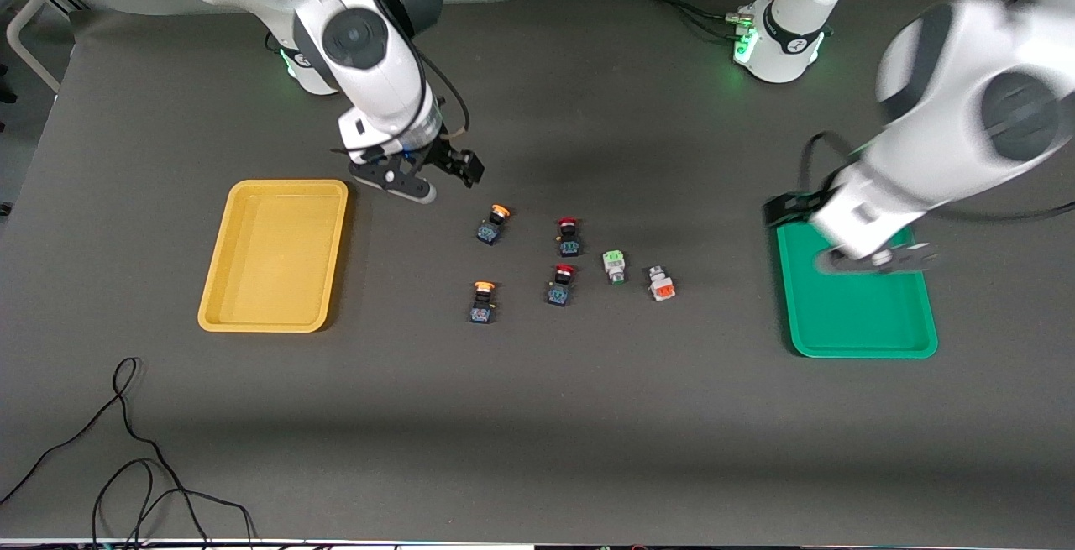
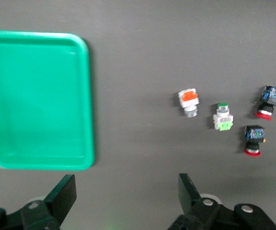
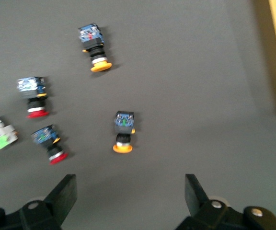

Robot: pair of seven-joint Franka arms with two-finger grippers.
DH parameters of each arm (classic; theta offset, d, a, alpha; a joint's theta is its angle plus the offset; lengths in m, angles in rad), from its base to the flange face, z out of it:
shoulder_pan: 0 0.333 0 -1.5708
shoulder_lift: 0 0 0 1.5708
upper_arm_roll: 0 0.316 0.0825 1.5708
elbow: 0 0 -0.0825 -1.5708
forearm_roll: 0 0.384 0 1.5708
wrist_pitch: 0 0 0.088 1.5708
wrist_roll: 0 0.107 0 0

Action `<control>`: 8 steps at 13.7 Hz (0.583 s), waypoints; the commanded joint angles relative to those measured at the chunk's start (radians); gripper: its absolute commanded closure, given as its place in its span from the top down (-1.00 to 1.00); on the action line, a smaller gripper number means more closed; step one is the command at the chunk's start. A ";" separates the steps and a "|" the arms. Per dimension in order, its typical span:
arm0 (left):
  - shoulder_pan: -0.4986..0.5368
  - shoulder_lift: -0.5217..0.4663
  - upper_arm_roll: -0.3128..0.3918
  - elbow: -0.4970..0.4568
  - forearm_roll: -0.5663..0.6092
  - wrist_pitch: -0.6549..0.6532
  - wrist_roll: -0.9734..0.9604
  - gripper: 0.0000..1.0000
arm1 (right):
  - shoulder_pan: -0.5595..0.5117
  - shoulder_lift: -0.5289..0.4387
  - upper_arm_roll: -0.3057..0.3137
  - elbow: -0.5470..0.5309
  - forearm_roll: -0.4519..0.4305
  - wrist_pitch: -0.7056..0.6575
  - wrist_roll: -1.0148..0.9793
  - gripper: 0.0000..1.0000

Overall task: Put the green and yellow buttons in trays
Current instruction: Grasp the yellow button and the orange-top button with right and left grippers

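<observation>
The right gripper hung over bare table between the yellow tray and the button cluster, fingers spread wide with nothing between them. In the right wrist view only the two dark fingertips poked in at the frame edge, the rest cut off. Closest to it was one orange-yellow capped button, lying on its side. The second orange-yellow capped button sat nearer the front camera, well apart from the first.

The left gripper was over the green tray, near the tray's edge farther from the camera, also wide open and holding nothing. It was pretty smeared in the front view, so the wrist view told me more: both fingers were parted with just table showing between them.

Both trays had nothing in them. In the middle of the table were two red-capped buttons, one farther from the camera and one nearer. Toward the left arm's end of those sat the white green-faced button, then the white orange-faced button just beside it. Everything was tipped over, none touching. A black cable looped near the front edge, partly running out of frame.
</observation>
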 commanded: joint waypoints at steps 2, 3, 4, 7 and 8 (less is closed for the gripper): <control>-0.090 0.176 0.013 0.013 -0.001 0.126 -0.143 0.90 | 0.027 0.140 -0.005 -0.048 0.006 0.173 0.028 1.00; -0.100 0.227 0.013 0.013 -0.001 0.168 -0.168 0.90 | 0.035 0.183 -0.005 -0.048 0.004 0.214 0.025 1.00; -0.112 0.269 0.012 0.013 -0.006 0.218 -0.187 0.91 | 0.035 0.221 -0.005 -0.048 0.003 0.259 0.022 1.00; -0.138 0.352 0.012 0.013 -0.007 0.320 -0.228 0.91 | 0.055 0.349 -0.007 -0.009 0.003 0.377 0.022 1.00; -0.146 0.384 0.012 0.013 -0.007 0.355 -0.243 0.91 | 0.057 0.384 -0.007 0.017 0.003 0.387 0.022 1.00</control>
